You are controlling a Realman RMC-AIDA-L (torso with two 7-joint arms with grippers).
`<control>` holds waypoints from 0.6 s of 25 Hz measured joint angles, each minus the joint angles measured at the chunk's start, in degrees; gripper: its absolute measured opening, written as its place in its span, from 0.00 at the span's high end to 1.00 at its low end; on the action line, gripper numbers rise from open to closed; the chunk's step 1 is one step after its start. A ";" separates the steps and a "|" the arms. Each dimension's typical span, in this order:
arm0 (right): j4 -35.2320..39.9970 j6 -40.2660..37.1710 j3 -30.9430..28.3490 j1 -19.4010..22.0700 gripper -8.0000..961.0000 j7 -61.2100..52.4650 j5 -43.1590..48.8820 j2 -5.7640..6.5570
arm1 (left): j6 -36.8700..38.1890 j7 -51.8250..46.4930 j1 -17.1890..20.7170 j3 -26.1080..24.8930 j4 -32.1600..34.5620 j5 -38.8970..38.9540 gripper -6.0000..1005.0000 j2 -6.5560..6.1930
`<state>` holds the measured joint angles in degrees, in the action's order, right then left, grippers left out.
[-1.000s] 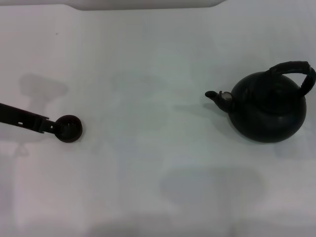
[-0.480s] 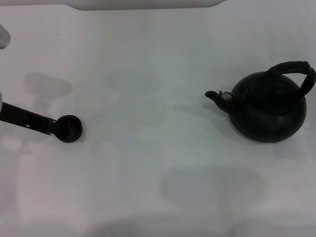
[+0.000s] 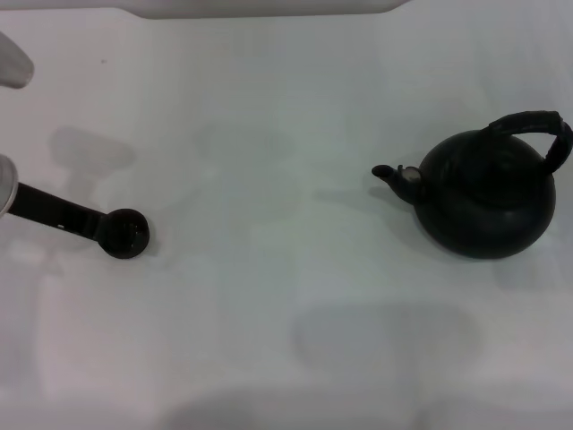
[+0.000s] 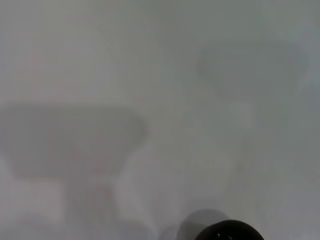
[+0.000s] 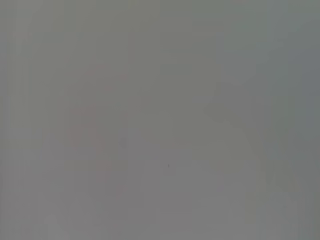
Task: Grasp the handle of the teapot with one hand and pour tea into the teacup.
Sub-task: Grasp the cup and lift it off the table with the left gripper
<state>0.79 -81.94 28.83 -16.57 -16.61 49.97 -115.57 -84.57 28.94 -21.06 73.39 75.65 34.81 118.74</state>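
Observation:
The teapot (image 3: 488, 202) stands at the right of the white table, round and matte black. Its stubby spout (image 3: 398, 175) points left, and the arched handle (image 3: 537, 125) rises over its top with nothing holding it. The small black teacup (image 3: 124, 233) sits far to the left. My left gripper (image 3: 94, 226) comes in from the left edge as a black bar and meets the cup's left rim. The left wrist view catches only the teacup's edge (image 4: 227, 232). No tea is visible. My right gripper is out of view.
White parts of my left arm (image 3: 11, 67) show at the left edge. A pale raised edge (image 3: 260, 9) runs along the table's far side. The right wrist view is plain grey.
The left arm's black bar has swung at its outer end toward the far side, and white arm parts have come into view at the left edge. Teacup and teapot have not moved.

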 joint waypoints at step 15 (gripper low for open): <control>-0.38 -1.64 0.09 0.12 0.08 0.00 0.04 0.00 | 0.79 0.63 -3.67 -0.01 -5.42 -1.31 0.13 -0.11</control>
<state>0.42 -83.58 28.92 -16.45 -16.61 50.01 -115.58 -83.78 29.57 -24.74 73.38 70.22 33.49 118.63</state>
